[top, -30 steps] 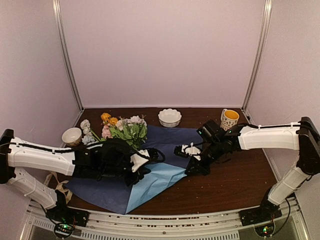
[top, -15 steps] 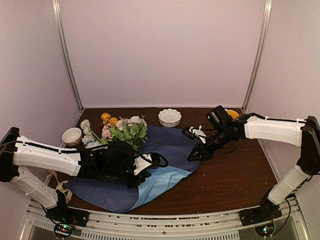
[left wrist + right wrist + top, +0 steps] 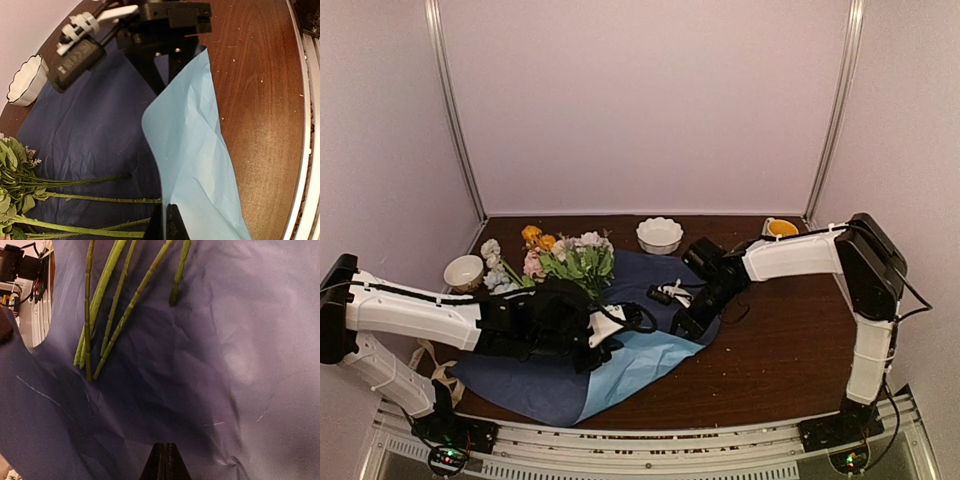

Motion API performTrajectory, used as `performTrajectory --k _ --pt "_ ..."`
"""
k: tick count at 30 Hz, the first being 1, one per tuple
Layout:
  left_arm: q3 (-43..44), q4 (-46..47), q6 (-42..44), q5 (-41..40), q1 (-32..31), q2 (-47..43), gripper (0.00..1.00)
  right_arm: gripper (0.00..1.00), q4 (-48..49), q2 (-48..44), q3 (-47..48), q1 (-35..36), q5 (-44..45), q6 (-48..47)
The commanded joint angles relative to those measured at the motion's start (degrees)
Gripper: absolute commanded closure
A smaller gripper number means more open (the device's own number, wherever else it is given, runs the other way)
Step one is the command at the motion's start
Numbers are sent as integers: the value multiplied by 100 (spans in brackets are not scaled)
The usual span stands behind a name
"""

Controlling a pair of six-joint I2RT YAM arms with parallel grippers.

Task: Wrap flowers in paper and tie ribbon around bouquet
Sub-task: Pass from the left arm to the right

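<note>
With the left gripper (image 3: 165,221) pinching the light-blue flap of the paper (image 3: 195,165) beside the flowers (image 3: 575,262) lying on it, and the right gripper (image 3: 165,457) pressed together low over its dark face, the flap wants drawing slowly across the stems, kept taut, not yanked.

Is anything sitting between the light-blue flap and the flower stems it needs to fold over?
Nothing visible. Only bare dark paper lies between the flap and the stems; the right gripper sits off at the paper's edge.
</note>
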Motion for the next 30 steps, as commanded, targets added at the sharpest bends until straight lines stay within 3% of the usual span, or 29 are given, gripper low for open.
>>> performTrajectory --k 1,12,23,26,30 --pt "167 146 270 -360 50 19 100 99 -744 186 -65 21 -471 -295" --pt "315 284 500 -442 238 572 100 100 -524 -179 -1105 -203 152 432" --pt "265 320 407 -368 285 941 100 90 -907 -857 -886 -260 828 442" --pt "311 356 379 -317 293 1064 100 84 -603 -1285 -896 -260 864 478" --pt "332 386 347 -261 303 1143 100 76 540 -1699 -1307 -214 473 840"
